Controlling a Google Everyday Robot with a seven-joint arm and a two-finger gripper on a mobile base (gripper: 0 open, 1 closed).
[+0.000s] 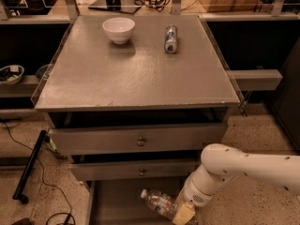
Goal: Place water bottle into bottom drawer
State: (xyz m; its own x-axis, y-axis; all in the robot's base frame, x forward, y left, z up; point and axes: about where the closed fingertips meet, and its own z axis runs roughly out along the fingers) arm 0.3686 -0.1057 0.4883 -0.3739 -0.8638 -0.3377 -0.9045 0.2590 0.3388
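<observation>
The water bottle (158, 203) is clear with a white cap pointing left and a red-white-blue label. It lies tilted over the open bottom drawer (115, 203), a shallow grey tray at the bottom of the view. My gripper (180, 211) is at the bottle's right end, low over the drawer, shut on the bottle. The white arm reaches in from the right. The drawer's front part is cut off by the lower edge of the view.
Two upper drawers (140, 140) with brass knobs are partly pulled out above the bottom one. On the grey cabinet top (136, 74) stand a white bowl (118, 29) and a silver-blue can (171, 39). A black pole (30, 165) lies on the floor at left.
</observation>
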